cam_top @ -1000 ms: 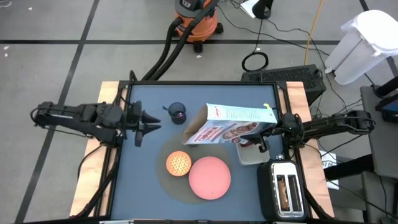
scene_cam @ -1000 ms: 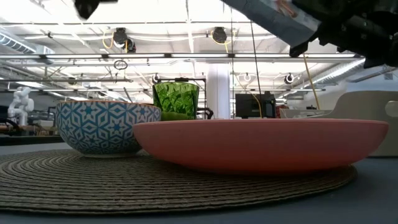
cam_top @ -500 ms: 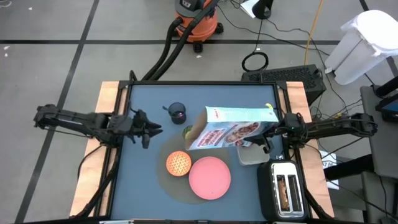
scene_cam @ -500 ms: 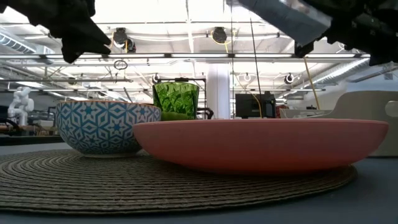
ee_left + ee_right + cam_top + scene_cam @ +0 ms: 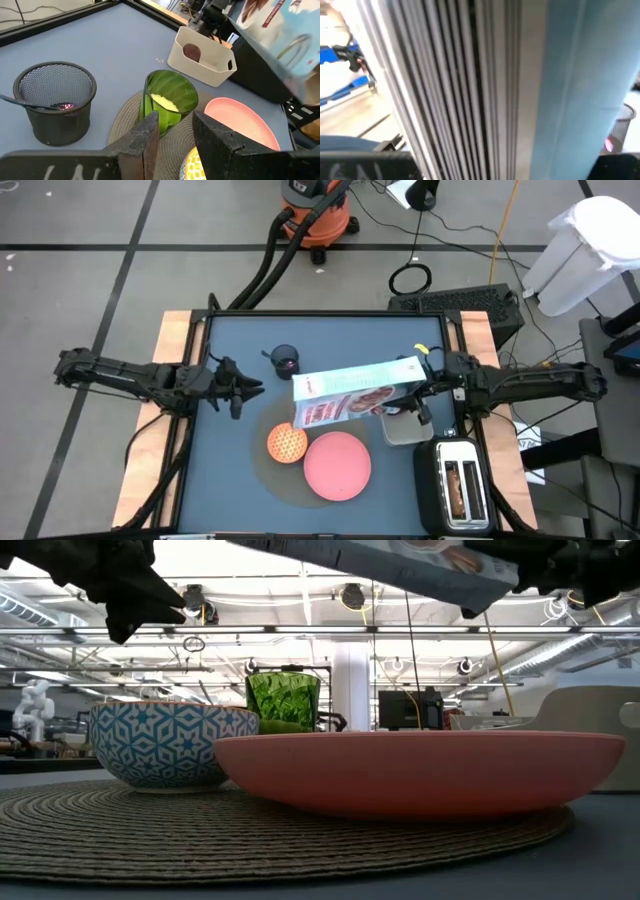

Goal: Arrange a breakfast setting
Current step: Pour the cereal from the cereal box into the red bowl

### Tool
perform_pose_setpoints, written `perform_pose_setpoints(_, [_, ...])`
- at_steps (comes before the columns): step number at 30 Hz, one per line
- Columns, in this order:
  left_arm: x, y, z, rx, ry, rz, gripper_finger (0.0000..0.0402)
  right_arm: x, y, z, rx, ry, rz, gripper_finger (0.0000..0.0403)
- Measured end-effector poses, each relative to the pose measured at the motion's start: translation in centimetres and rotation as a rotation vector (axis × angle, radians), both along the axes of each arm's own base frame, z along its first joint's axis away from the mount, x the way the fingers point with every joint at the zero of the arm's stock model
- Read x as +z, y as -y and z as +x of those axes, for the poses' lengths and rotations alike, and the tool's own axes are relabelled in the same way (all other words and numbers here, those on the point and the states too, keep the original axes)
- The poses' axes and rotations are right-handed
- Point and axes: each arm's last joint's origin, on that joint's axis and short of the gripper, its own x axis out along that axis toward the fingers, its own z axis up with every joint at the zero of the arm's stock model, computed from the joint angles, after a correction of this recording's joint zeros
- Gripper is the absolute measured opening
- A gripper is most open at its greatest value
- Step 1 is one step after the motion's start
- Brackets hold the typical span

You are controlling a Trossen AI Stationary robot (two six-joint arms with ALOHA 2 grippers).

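On the left side of the table (image 5: 230, 460), the left gripper (image 5: 240, 387) is hovering with nothing in it, its fingers (image 5: 145, 137) standing a little apart and pointing toward the middle. Through that gap the left wrist view is showing the green cup (image 5: 169, 102), some pale cereal already lying in its bottom. Just beyond it the dark mug (image 5: 285, 360) is sitting with the spoon (image 5: 22, 102) inside.

In the middle, the mat (image 5: 265, 455) is carrying the small bowl (image 5: 287, 443) and the pink plate (image 5: 337, 464).

Above them the cereal box (image 5: 355, 392) is hanging tipped almost flat, its open end reaching over the cup. It is probably light and thin-walled, so it is likely bending under a hard squeeze and shifting as its contents slide; taking it across the narrow sides near one end looks the safest hold.

On the right, the right gripper (image 5: 432, 374) is gripping the box at its far end, jaws closed onto the cardboard. Below that, the tub (image 5: 405, 432) is holding the dark red fruit (image 5: 191, 51), beside the toaster (image 5: 457, 483) with toast (image 5: 457, 488) in its slot.
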Motion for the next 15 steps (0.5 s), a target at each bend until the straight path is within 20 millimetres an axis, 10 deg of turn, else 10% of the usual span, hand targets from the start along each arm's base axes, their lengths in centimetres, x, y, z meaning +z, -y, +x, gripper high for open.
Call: perform_pose_setpoints(15, [-0.01,0.0,0.0,-0.001,-0.001,0.004,0.0124,0.36,-0.18,0.44,0.014,-0.099,-0.001,0.016])
